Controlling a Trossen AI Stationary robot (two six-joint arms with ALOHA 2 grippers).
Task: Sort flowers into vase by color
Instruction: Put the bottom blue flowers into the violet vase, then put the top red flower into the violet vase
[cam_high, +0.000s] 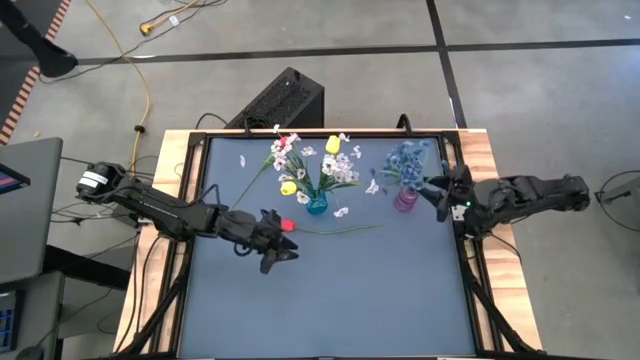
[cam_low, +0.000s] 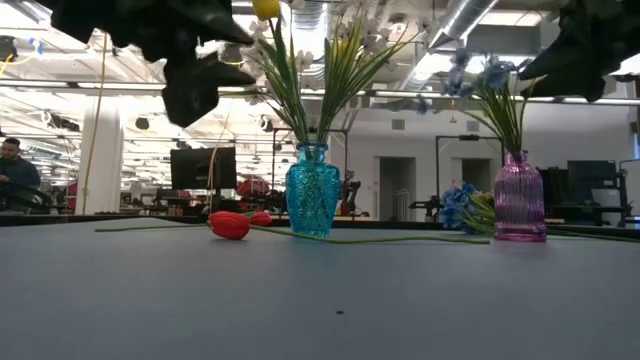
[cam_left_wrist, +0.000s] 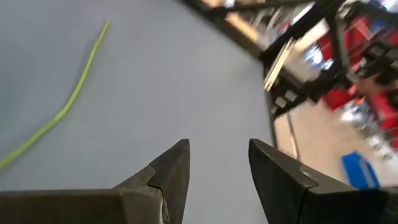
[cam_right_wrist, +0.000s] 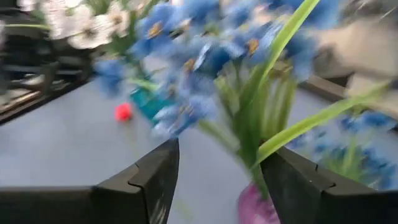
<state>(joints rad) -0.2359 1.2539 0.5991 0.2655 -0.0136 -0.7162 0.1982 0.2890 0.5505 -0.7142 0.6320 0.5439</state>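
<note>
Red tulip (cam_high: 288, 225) is left flat on the table (cam_high: 330, 290), just beside the empty, parted left claw (cam_high: 275, 248): a pickup is judged pending. Right claw (cam_high: 441, 196), spread wide, is held at the blue flowers (cam_high: 405, 160) in the pink vase (cam_high: 404, 201).

Table (cam_high: 330, 290): smooth matt grey-blue top, pale wood edge showing outside a black frame. Teal vase (cam_low: 312, 201): glossy, translucent, embossed pattern, glass-like. Pink vase (cam_low: 519, 198), right of the teal vase: glossy, translucent, vertically ribbed. Red flower (cam_low: 230, 225), lying left of the teal vase: smooth, slightly shiny bud. Left pincer (cam_left_wrist: 217, 177): dark matt fingers, plastic-looking.
</note>
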